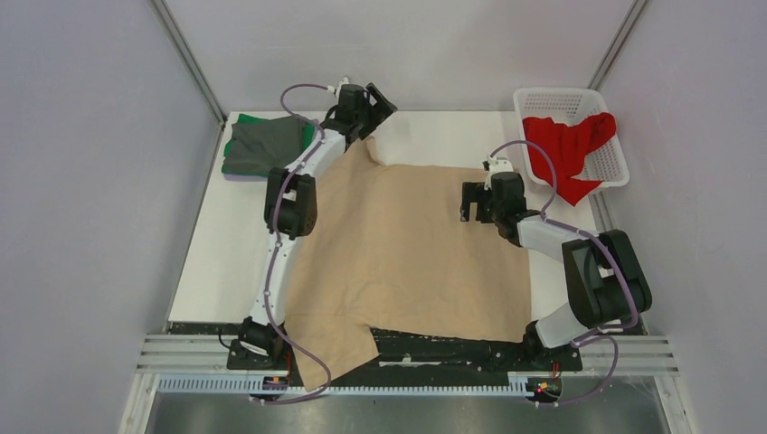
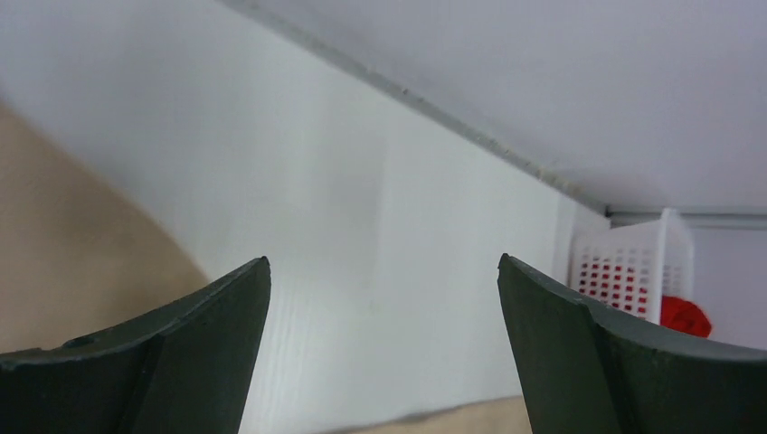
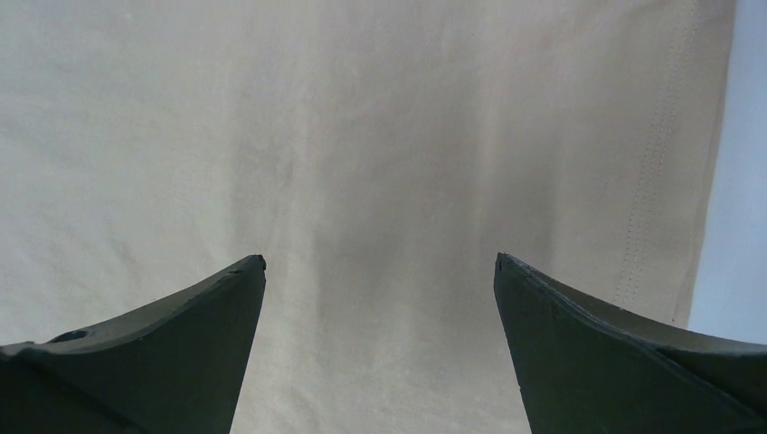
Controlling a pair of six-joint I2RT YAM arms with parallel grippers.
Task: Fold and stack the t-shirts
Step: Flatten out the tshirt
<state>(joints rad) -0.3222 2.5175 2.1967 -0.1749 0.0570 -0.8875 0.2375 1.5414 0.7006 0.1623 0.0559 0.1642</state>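
A large beige t-shirt (image 1: pixel 407 253) lies spread flat across the middle of the table, one sleeve hanging over the near edge. My left gripper (image 1: pixel 378 101) is open and empty at the far edge, just past the shirt's far-left sleeve; its wrist view shows beige cloth (image 2: pixel 63 244) at the left. My right gripper (image 1: pixel 472 202) is open and empty, low over the shirt's right part near its hem (image 3: pixel 651 181). A red t-shirt (image 1: pixel 568 145) hangs crumpled in the basket. A folded stack with a dark grey t-shirt (image 1: pixel 264 145) on top, green and lavender edges beneath, sits far left.
The white lattice basket (image 1: pixel 552 98) stands at the far right corner; it also shows in the left wrist view (image 2: pixel 624 271). Grey walls enclose the table on three sides. The arm bases and a rail run along the near edge.
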